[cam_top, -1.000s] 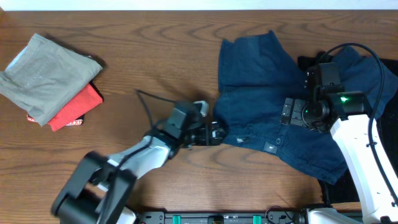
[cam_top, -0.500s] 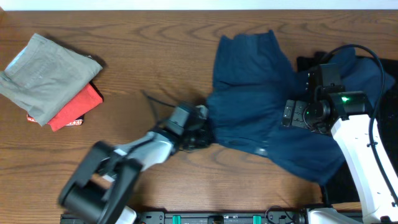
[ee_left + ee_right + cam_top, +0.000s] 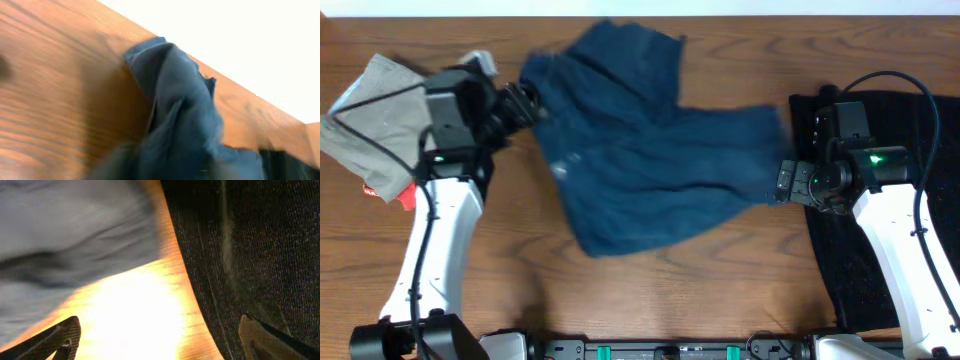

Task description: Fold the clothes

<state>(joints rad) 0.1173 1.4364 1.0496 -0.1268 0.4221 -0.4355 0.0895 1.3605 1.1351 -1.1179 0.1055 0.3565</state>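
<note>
Two arms on table (image 3: 620, 290), motion blur on most of the cloth.

Trousers (image 3: 640, 150) spread loosely across centre, stretching from left of centre almost to black cloth, with one flap up at far edge. Partly lifted or flat: cannot tell through blur.

Left gripper (image 3: 527, 100) left of centre, letting go of left end of trousers, cloth bunched right at the tip. Wrist body overlapping grey-khaki folded garment (image 3: 370, 140) in overhead view. From left wrist: navy fabric running away from camera over bare wood toward far edge, own fingers lost behind blurred cloth at bottom.

Right gripper (image 3: 782, 183) right of centre, just beside right end of trousers, spread wide and holding nothing. From right wrist: both fingertips (image 3: 62, 337) far apart in bottom corners, glare-lit wood between them, trousers at upper left, black sparkly cloth (image 3: 825, 250) filling the right side.

Black sparkly cloth flat along right edge, under right arm, apart from trousers.
</note>
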